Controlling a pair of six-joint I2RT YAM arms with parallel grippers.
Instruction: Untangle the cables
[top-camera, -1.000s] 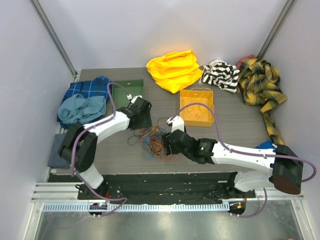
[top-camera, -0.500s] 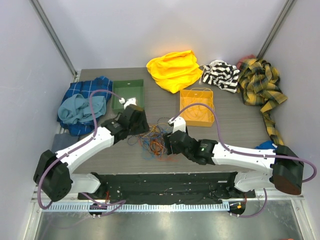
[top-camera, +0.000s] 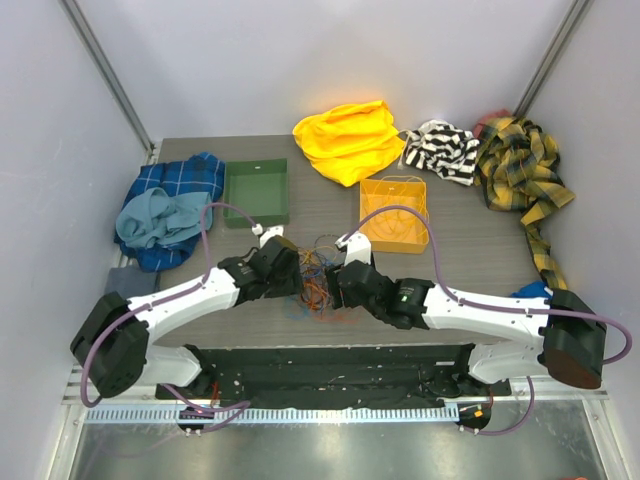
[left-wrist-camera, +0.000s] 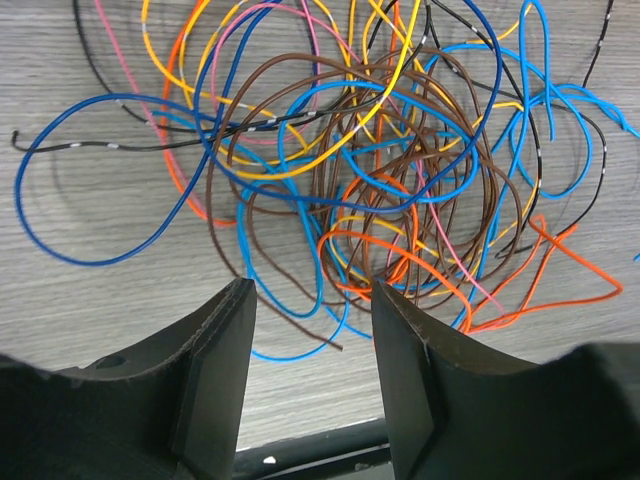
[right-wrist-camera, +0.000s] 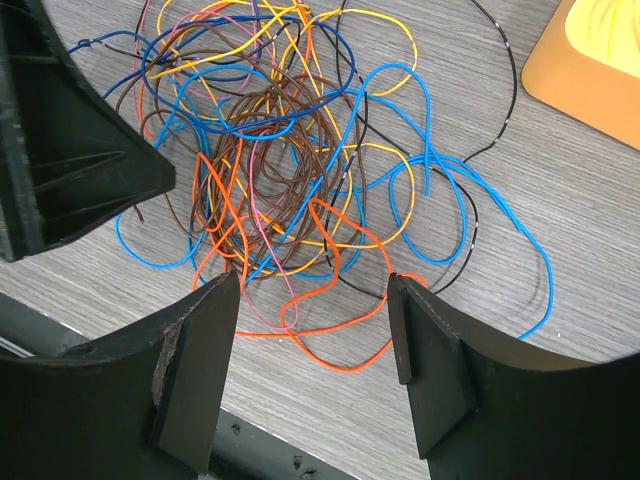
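The cables lie as one tangled heap of thin brown, blue, orange, yellow, pink and black wires on the grey table, between my two arms. My left gripper hovers at the heap's left side; in its wrist view it is open, with blue, brown and orange wires of the heap lying on the table under the gap. My right gripper stands at the heap's right side; seen from its wrist it is open above an orange and a pink loop, holding nothing.
An orange bin holding yellow wires sits behind the heap to the right, a green tray behind to the left. Cloths lie along the back: blue, yellow, striped, plaid. The table's front edge is close.
My left arm swung down from beside the green tray to the heap's left side, and its jaws narrowed a little. The right arm has barely moved.
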